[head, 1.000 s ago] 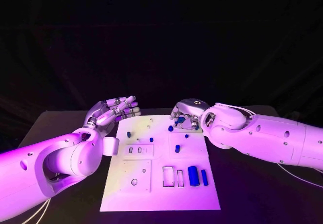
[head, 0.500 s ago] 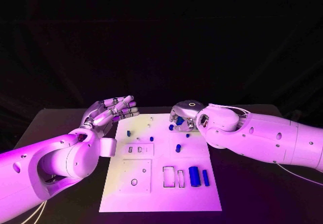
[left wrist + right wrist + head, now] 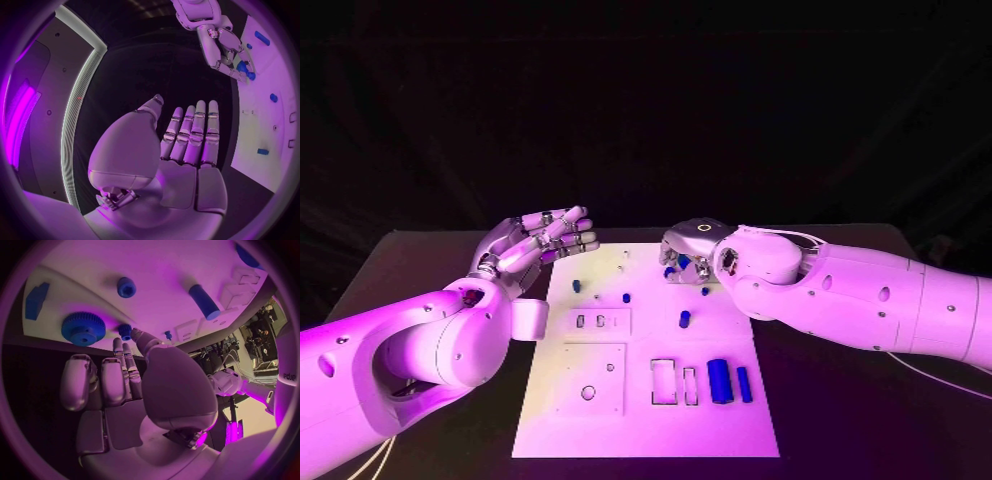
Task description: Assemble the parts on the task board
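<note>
Blue gear [image 3: 83,328] just beyond right hand [image 3: 134,385] fingertips, nothing held; left hand [image 3: 178,150] flat, empty. Close squarely around rim.

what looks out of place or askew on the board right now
Nothing looks spilled or broken. Several blue pieces lie loose on the white board, not yet seated: two cylinders beside empty rectangular slots, and a gear near the far edge by the right robot hand. The left robot hand is open beside the board.

Left hand [image 3: 535,245] raised, fingers [image 3: 195,131] extended; right hand [image 3: 687,250] lowered, fingers [image 3: 123,371] pointing down.
</note>
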